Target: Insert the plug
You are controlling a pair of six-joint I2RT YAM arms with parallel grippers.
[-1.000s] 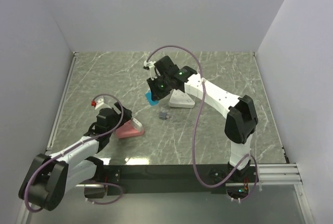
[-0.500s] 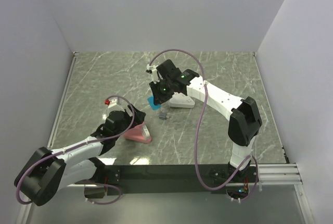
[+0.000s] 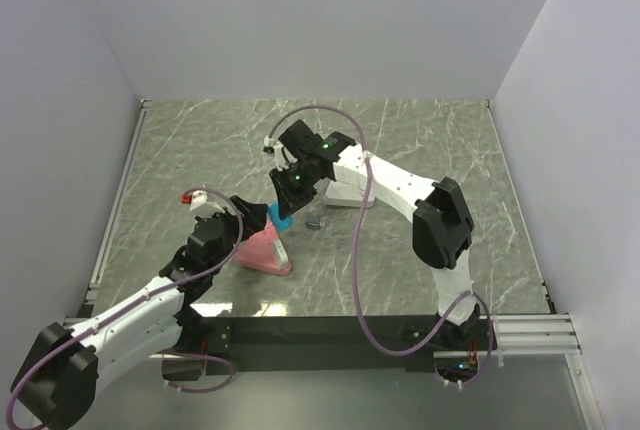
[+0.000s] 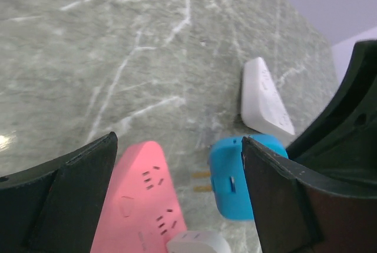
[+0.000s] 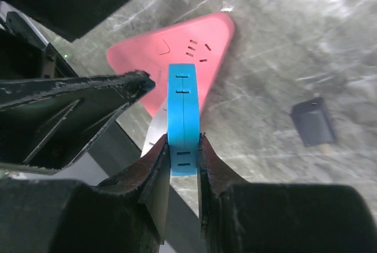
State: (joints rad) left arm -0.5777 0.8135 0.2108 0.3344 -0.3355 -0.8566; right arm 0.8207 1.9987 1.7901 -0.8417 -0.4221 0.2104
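Observation:
The pink triangular power strip lies flat on the table near the front left. It also shows in the left wrist view and in the right wrist view. My left gripper is open, and its jaws are raised above the strip. My right gripper is shut on the blue plug and holds it just above the strip's far corner. The plug's two brass prongs point toward the strip. The plug sits squeezed edge-on between the right fingers.
A white plug sits on the pink strip's near end. A white power strip lies behind the right gripper and shows in the left wrist view. A small dark adapter lies to the right of the blue plug.
My right gripper has carried the blue plug left and toward the front, down to the pink strip. My left arm has shifted, and the strip has slid slightly to the right.

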